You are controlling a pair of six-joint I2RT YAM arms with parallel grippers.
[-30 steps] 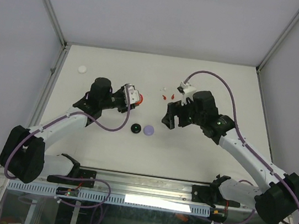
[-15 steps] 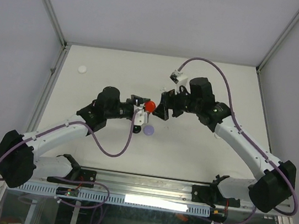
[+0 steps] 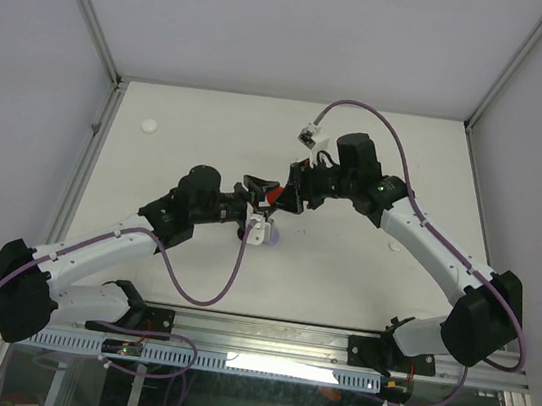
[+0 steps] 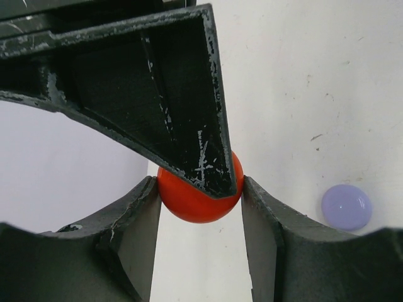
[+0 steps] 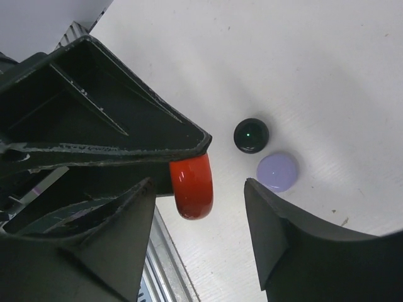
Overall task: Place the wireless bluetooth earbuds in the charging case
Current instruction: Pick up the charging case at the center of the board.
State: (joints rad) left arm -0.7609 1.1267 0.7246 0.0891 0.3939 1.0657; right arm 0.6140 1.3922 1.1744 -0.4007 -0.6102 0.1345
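My left gripper [image 4: 199, 189] is shut on a round red charging case [image 4: 196, 202] and holds it above the table; the top view shows the case [image 3: 273, 196] mid-table. My right gripper [image 5: 200, 211] is open, its jaws either side of the red case [image 5: 192, 185], which shows edge-on with a clear gap on the right side. One right finger [image 4: 157, 94] overlaps the case's top in the left wrist view. The two grippers meet in the top view, left [image 3: 262, 195] and right [image 3: 289, 192]. No earbuds show; the arms cover that part of the table.
A lavender case [image 5: 278, 172] and a black case [image 5: 251, 135] lie closed on the table under the grippers. The lavender one also shows in the top view [image 3: 266, 235] and the left wrist view [image 4: 346, 207]. A white case [image 3: 148, 126] sits far back left.
My left gripper carried the red case right toward the table's middle. My right gripper swung left and now straddles the case. The red and white earbuds seen earlier are now covered.
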